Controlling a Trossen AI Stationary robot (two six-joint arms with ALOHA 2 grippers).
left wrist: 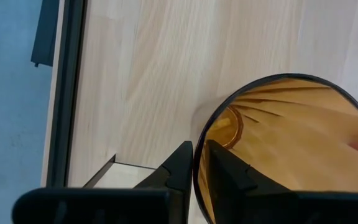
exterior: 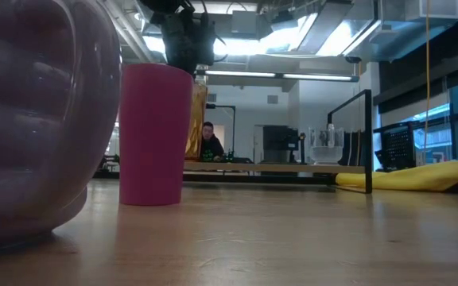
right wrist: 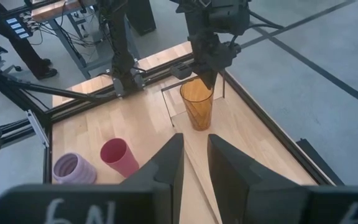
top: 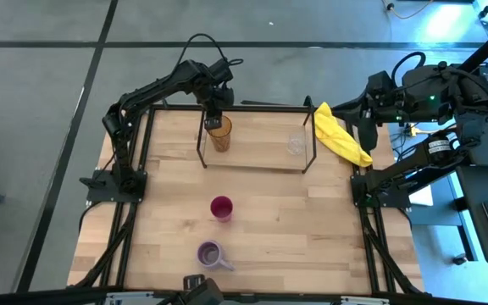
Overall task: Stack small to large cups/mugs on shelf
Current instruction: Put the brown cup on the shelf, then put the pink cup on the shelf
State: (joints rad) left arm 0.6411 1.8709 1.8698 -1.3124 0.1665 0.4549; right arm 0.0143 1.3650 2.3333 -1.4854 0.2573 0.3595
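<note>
The amber tumbler [top: 219, 134] stands upright at the left end of the shelf [top: 257, 140], with my left gripper [top: 214, 119] shut on its rim from above. The small clear glass [top: 296, 144] stands on the shelf's right end. On the tabletop in front, the magenta cup [top: 221, 207] stands upright. The lavender mug [top: 211, 253] sits nearer the front edge. My right gripper [right wrist: 194, 165] hangs open and high over the table's right side, with nothing between its fingers. My left gripper pinches the tumbler's rim [left wrist: 195, 177] on its far-left side. One finger [left wrist: 225, 171] is inside the cup and the other [left wrist: 179, 171] outside. The fingers come steeply from above. The tumbler [right wrist: 197, 106] stands upright, its base on the shelf board as far as shows.
A crumpled yellow cloth [top: 341, 135] lies by the shelf's right end, at the table's right edge. The shelf's thin black rods [exterior: 368, 139] rise at its ends. In the low view the lavender mug [exterior: 30, 119] fills the near left. A person [exterior: 209, 141] sits far behind the table.
</note>
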